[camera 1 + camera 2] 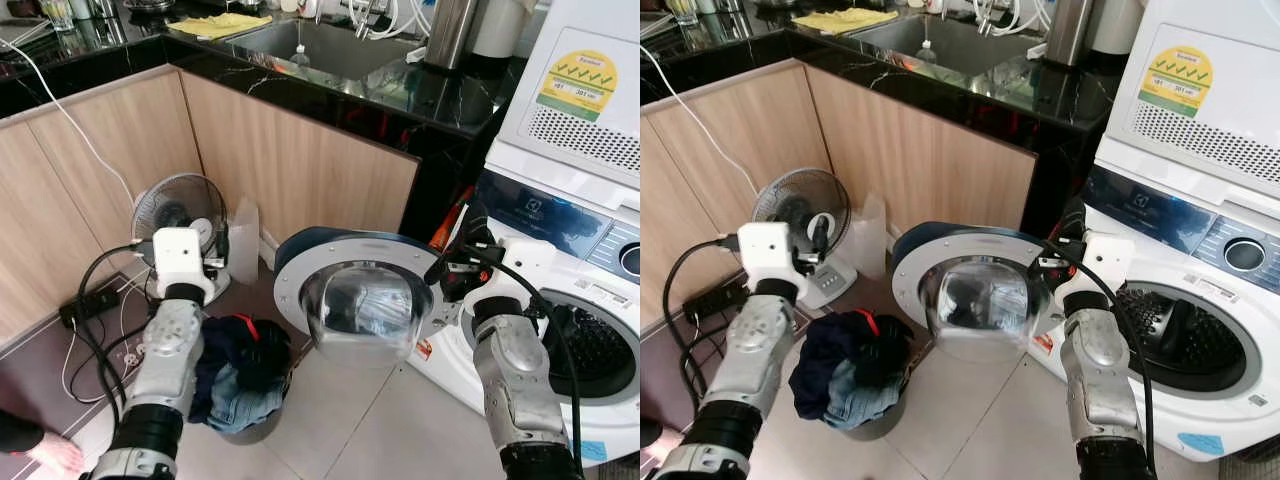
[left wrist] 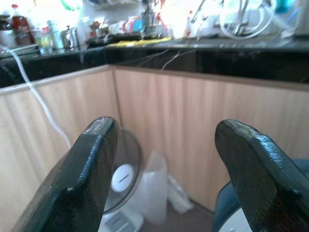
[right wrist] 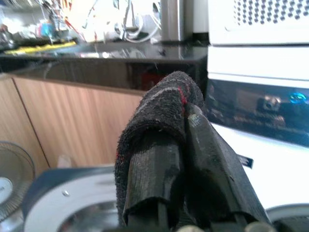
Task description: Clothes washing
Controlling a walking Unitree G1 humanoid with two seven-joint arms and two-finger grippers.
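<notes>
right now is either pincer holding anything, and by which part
Right pincer is shut on a dark cloth, pinched at a fold draped over its tips. Left pincer is open, holding nothing.

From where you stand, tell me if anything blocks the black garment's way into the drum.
Nothing visible does. The right end effector is shut on the black garment, held up beside the washer's drum opening. The door hangs swung wide to the left, away from the opening.

Washing machine [image 1: 590,330] at right with its door [image 1: 350,290] swung open to the left, basket of clothes [image 1: 238,375] on the floor left of the door, fan [image 1: 180,215] behind the basket against the cabinets, sink [image 1: 320,45] in the table behind
</notes>
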